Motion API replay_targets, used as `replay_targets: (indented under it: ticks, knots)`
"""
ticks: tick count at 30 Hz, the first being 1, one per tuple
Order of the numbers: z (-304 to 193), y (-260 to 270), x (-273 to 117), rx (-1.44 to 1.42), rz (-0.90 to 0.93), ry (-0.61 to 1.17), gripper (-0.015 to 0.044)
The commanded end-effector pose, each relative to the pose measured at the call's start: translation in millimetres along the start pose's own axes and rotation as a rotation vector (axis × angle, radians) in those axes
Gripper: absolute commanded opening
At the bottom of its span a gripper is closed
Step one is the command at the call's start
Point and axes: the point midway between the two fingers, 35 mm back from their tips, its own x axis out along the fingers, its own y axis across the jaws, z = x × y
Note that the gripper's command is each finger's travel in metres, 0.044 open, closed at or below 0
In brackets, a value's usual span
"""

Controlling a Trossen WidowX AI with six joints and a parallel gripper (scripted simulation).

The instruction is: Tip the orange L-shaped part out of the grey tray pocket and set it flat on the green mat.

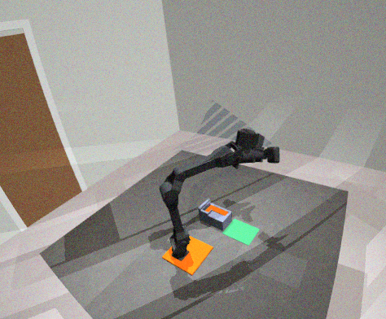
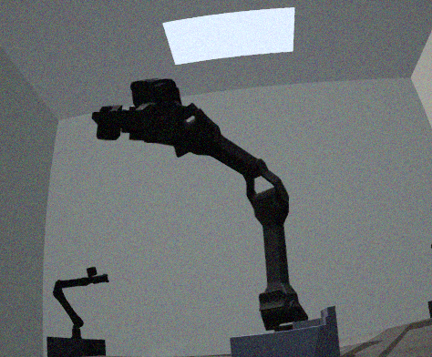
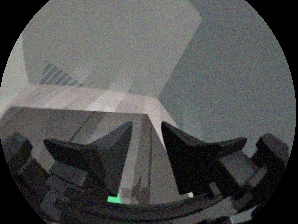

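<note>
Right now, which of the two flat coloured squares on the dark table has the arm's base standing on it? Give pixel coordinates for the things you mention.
The orange flat square (image 1: 202, 249): the black arm's base (image 1: 180, 255) stands on it, whereas the green mat (image 1: 241, 232) lies beside the grey tray (image 1: 221, 221).
</note>
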Motion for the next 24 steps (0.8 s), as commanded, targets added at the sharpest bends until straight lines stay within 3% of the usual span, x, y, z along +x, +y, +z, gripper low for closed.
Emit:
replay_targets:
  ticks: [1,8,15,24]
  knots:
    - [-30,71,9,0.086,0.170,0.167,0.0180]
    - [-99,215,-30,0.159,0.447,0.616,0.0180]
    - [-169,302,-134,0.005,0.538,1.137,0.0180]
    - [-185,311,-141,-0.022,0.533,1.184,0.0180]
